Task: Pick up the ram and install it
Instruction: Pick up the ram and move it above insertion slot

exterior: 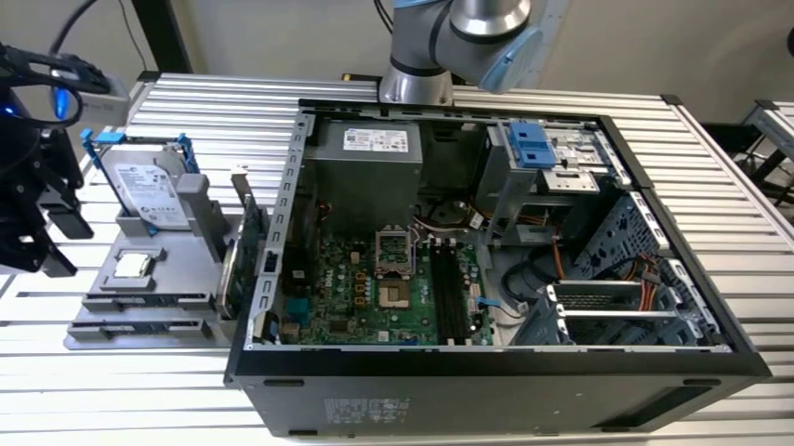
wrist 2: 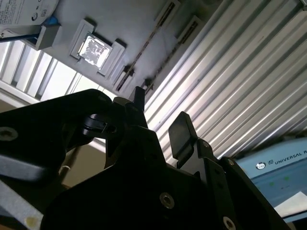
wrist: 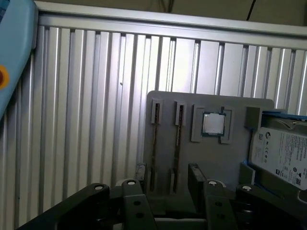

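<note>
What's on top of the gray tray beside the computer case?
Two ram sticks in slots, a processor, a hard drive and an upright card. The tool covers one edge of the tray in the first wrist view.

The claw (wrist: 168,176) is black, the tray (wrist: 211,163) grey, the ribbed table (wrist: 96,120) silver, the motherboard (exterior: 335,297) green.

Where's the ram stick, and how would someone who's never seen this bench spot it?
Beside the open computer case, on the exterior view's left, lies a grey parts tray. Past its hard drive and square processor chip, the ram stands on edge in the long slot next to the chip. It is a thin dark strip, unlike the square shiny chip or the boxy drive.
</note>
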Available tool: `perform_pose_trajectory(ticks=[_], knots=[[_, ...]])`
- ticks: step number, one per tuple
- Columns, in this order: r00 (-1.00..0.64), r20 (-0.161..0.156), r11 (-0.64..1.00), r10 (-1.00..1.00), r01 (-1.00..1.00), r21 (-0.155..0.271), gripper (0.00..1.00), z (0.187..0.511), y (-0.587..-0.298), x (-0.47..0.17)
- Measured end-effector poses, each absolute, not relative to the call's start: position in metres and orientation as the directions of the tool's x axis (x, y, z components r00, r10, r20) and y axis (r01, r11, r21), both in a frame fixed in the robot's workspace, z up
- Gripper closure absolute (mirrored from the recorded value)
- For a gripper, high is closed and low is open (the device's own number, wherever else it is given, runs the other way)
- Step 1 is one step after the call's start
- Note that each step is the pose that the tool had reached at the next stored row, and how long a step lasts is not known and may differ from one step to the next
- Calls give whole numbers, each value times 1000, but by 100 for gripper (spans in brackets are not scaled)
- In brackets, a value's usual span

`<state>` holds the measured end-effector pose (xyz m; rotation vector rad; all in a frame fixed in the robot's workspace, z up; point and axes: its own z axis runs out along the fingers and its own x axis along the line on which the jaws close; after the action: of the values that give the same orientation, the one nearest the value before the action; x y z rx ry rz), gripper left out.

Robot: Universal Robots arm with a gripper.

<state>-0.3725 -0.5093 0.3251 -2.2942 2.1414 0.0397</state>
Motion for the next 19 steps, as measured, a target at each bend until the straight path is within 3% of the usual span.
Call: perform_pose_trajectory(ticks=[19], knots=[[69,-21,-69,-997,-998,15,0,315,-509,-373]])
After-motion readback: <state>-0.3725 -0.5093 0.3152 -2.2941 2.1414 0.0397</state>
